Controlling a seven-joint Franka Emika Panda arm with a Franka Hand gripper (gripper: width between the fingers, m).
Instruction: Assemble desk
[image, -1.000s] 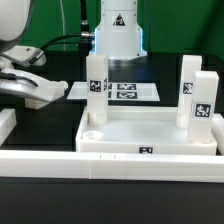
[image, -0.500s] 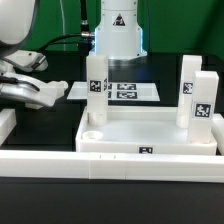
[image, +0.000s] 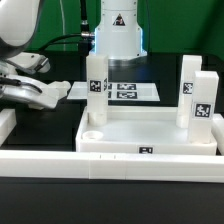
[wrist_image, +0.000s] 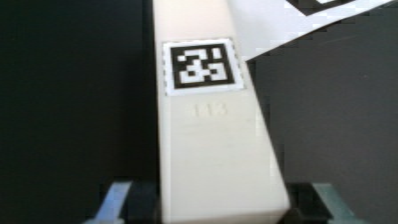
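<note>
The white tray-like tabletop (image: 150, 135) lies upside down in the middle of the exterior view. Three tagged white legs stand in its corner sockets: one at the back left (image: 97, 85) and two at the exterior view's right (image: 190, 85) (image: 203, 105). The front-left socket (image: 92, 130) is open. My gripper (image: 25, 90) is at the exterior view's left, shut on a fourth leg (image: 48, 95) lying on the table. In the wrist view this leg (wrist_image: 210, 120) runs away from my gripper (wrist_image: 210, 212), tag facing the camera, with a finger (wrist_image: 121, 200) on each side.
The marker board (image: 125, 90) lies behind the tabletop; its corner shows in the wrist view (wrist_image: 294, 25). A long white border bar (image: 110, 165) runs along the front, and another piece (image: 6, 125) sits at the exterior view's left. The robot base (image: 118, 35) stands at the back.
My arm has moved slightly down, and my gripper has shut on the leg. The tabletop and its standing legs have not moved.
</note>
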